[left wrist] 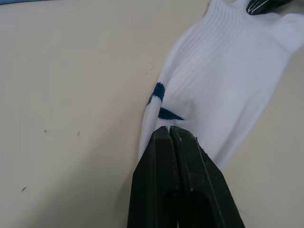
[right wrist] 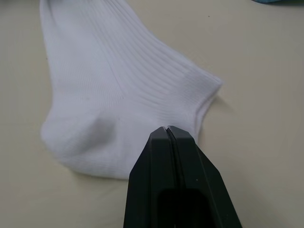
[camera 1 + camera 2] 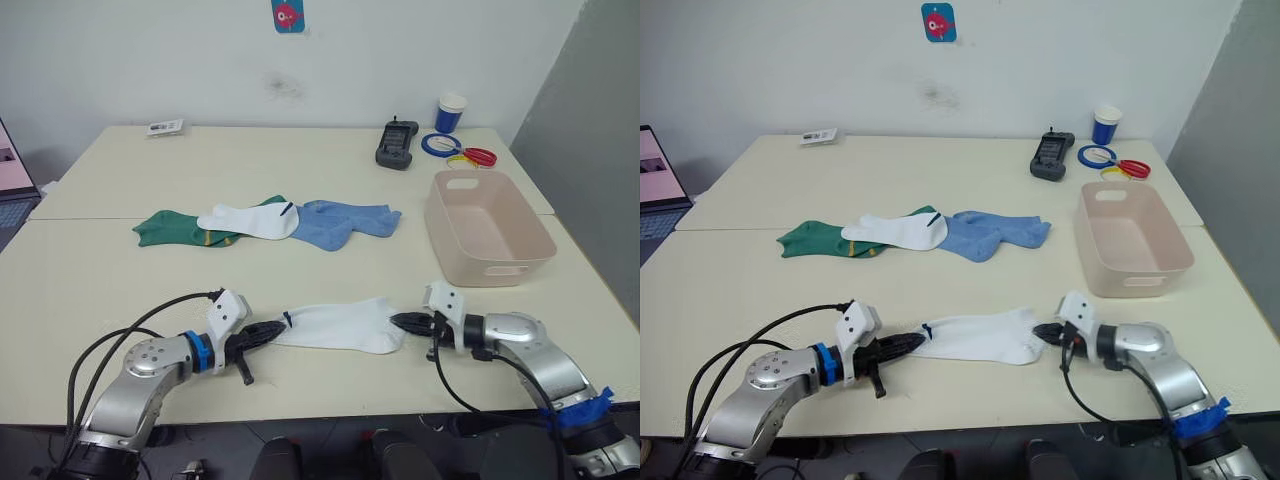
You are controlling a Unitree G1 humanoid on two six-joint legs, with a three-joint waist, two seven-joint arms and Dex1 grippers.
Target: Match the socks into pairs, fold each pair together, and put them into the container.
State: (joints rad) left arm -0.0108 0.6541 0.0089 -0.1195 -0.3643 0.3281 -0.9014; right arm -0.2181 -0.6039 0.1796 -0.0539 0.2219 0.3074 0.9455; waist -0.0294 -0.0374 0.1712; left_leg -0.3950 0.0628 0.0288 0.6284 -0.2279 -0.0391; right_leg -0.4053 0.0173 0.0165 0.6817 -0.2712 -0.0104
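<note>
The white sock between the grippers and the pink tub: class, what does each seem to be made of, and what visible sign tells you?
White sock: looks like soft knitted fabric, matte; fine ribbed lines run along it and it lies limp on the table. Pink tub: probably moulded plastic, smooth with a slight sheen; rigid walls, rounded corners and cut-out handle slots suggest this.

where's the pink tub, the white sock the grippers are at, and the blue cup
pink tub (image 3: 446, 228), left eye view, on its left wall
white sock between the grippers (image 3: 345, 326), left eye view, on the middle of its body
blue cup (image 3: 1105, 129), right eye view, on its blue side
</note>
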